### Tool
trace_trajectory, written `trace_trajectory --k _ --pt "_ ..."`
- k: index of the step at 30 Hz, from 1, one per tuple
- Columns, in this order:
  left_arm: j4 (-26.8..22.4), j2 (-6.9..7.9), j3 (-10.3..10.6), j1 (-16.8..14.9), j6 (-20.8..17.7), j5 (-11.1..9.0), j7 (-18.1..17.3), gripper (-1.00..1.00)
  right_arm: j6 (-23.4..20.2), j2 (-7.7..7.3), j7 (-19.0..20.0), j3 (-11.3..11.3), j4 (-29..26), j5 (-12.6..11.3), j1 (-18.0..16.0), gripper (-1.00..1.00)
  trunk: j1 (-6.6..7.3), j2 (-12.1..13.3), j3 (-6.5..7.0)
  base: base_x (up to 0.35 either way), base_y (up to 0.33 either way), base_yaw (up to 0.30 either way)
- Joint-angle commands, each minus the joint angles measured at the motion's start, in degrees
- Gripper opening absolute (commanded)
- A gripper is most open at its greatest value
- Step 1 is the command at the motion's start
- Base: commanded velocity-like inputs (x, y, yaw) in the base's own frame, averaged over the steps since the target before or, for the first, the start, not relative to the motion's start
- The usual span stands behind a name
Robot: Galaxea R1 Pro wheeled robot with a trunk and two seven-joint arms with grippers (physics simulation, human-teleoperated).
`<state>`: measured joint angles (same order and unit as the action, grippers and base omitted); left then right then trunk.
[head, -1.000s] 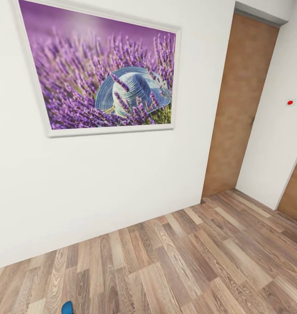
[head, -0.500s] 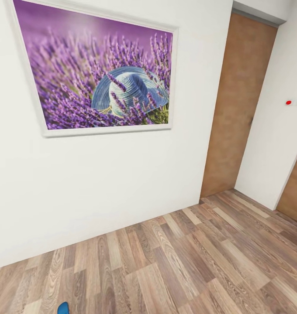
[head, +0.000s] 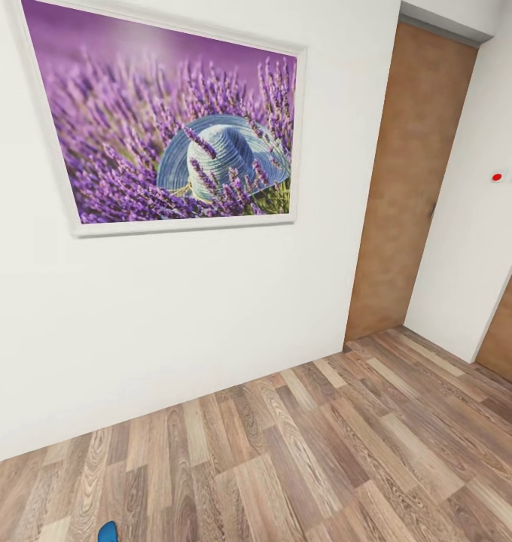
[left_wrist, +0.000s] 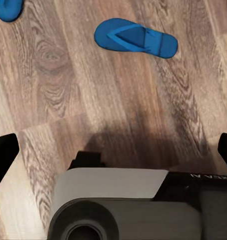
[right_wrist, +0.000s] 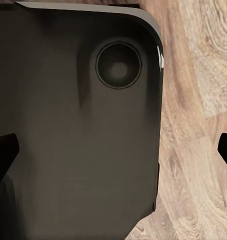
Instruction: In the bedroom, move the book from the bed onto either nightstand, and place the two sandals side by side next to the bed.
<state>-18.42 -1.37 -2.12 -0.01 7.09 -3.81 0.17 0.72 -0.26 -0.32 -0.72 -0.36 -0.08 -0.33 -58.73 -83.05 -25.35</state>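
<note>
Left tool (left_wrist: pixel 113 150) wide, empty, above floor (left_wrist: pixel 68 90). One sandal (left_wrist: pixel 136 39) upper centre, second (left_wrist: pixel 6 9) upper left — centre on nearer first. Right tool (right_wrist: pixel 113 150) wide, empty.

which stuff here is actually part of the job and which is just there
Part of the job:
- one blue sandal flat on the floor
- the other sandal, apart from it
- wood-plank floor

Just there:
- lavender picture
- brown door
- robot base

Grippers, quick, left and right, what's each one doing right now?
Left end effector: open, fingers far apart, holding nothing, above the floor near a blue sandal.
Right end effector: open, holding nothing.
</note>
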Motion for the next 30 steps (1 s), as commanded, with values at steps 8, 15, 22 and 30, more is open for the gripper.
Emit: trace_trajectory --k 8,15,22,30 --pt "-18.4 -0.02 -0.1 -1.4 -8.9 4.7 0.0 1.0 0.1 0.0 0.0 0.0 0.0 0.3 0.0 1.0 0.0 0.0 -0.05 0.0 0.0 0.0" --pt "-33.0 -0.57 1.0 -6.9 -22.1 26.5 -0.1 1.0 0.1 0.0 0.1 0.3 -0.1 0.6 0.0 1.0 0.0 0.0 -0.05 0.0 0.0 0.0" --pt "-34.4 -1.36 1.2 -10.7 -23.9 49.5 -0.7 1.0 0.1 0.0 0.2 0.4 -0.1 0.7 0.0 1.0 0.0 0.0 -0.05 0.0 0.0 0.0" --pt "-34.9 -1.37 1.3 -11.2 -24.1 65.3 -16.1 1.0 0.1 0.0 0.2 0.4 -0.1 0.7 0.0 1.0 0.0 0.0 -0.05 0.0 0.0 0.0"
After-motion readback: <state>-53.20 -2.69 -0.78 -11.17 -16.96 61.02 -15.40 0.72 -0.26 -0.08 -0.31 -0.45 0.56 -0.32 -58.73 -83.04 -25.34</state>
